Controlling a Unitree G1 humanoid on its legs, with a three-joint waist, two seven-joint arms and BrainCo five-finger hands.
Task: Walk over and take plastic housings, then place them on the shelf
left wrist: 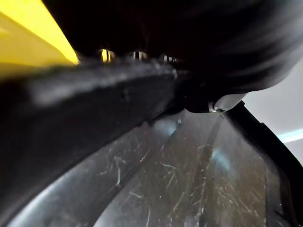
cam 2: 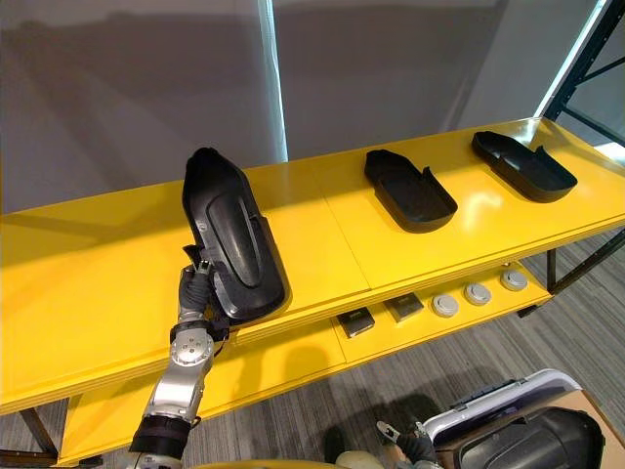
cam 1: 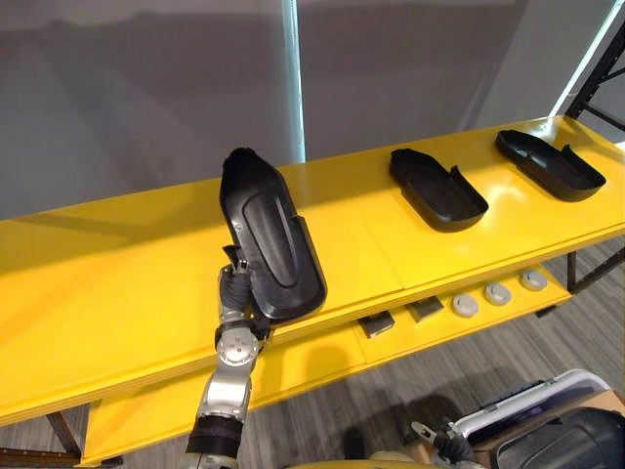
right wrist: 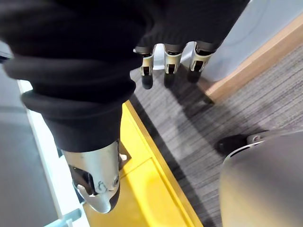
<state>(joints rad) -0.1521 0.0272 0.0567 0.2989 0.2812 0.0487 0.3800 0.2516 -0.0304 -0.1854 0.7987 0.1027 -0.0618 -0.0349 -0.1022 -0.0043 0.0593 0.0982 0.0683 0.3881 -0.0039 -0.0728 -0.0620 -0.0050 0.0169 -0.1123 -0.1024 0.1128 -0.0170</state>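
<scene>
A long black plastic housing (cam 1: 269, 234) is held slanted above the yellow shelf top (cam 1: 117, 274), its near end hanging over the front edge. My left hand (cam 1: 234, 293) reaches up from below and grips that near end; close up, the scratched inner face of the housing (left wrist: 189, 179) shows with fingertips (left wrist: 102, 55) over its rim. Two more black housings (cam 1: 437, 188) (cam 1: 549, 163) rest hollow side up further right on the same shelf. My right hand (right wrist: 173, 59) hangs low over the grey carpet with relaxed fingers and holds nothing.
A lower yellow shelf (cam 1: 322, 357) carries two small dark blocks (cam 1: 376, 323) and three round grey parts (cam 1: 497, 293). A box with another black housing (cam 1: 562, 440) stands on the floor at the lower right. A grey wall runs behind the shelf.
</scene>
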